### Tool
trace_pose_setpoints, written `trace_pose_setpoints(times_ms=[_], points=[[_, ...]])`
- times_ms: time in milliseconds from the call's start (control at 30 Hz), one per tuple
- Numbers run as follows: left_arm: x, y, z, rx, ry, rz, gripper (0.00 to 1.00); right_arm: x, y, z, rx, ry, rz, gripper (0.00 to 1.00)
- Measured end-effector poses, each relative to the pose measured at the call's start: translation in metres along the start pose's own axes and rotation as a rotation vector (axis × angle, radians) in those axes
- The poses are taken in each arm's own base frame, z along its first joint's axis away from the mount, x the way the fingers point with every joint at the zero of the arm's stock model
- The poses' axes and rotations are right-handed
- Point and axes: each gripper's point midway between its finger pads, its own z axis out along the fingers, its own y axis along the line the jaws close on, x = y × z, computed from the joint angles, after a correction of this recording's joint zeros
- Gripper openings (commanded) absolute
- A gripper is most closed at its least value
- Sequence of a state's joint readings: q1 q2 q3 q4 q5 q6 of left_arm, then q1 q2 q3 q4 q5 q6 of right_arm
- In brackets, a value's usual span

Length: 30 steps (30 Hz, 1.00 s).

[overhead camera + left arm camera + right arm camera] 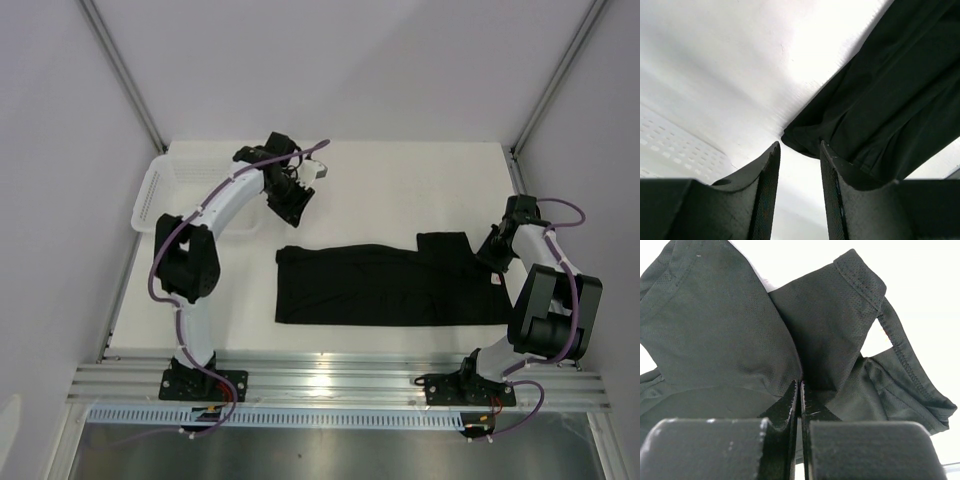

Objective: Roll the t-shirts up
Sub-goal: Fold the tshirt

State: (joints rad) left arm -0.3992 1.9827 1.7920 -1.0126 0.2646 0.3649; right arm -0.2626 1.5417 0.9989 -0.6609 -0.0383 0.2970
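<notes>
My right gripper (800,384) has its fingers pressed together on a pinch of the black t-shirt (380,287) at its right end. I think this holds that end ready for rolling. My left gripper (800,148) is spread with nothing in it, near the shirt's left corner, with the white basket (158,192) beside it. The shirt lies flat on the table (420,180), folded into a long strip. It looks soft and dull.
</notes>
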Motion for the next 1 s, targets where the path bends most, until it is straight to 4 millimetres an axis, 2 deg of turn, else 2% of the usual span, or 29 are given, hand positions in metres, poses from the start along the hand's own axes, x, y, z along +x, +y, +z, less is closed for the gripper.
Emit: trace_pose_setpoints(times_ms=[67,233,400,700,1000], points=[[0.003,0.003,0.008,0.012,0.032,-0.02,0.41,0.0,0.001,0.0,-0.001,0.0,-0.002,0.0],[0.038,-0.001,0.036,0.071,0.189,-0.07,0.43,0.0,0.001,0.0,0.002,-0.001,-0.007,0.0],[0.059,-0.008,0.044,0.112,0.283,-0.093,0.45,0.0,0.0,0.0,0.007,-0.003,-0.008,0.0],[0.074,-0.015,0.057,0.163,0.368,-0.114,0.43,0.0,0.0,0.0,0.012,-0.004,-0.012,0.0],[0.072,-0.014,0.06,0.165,0.359,-0.112,0.45,0.001,0.0,0.001,0.014,-0.004,-0.014,0.0]])
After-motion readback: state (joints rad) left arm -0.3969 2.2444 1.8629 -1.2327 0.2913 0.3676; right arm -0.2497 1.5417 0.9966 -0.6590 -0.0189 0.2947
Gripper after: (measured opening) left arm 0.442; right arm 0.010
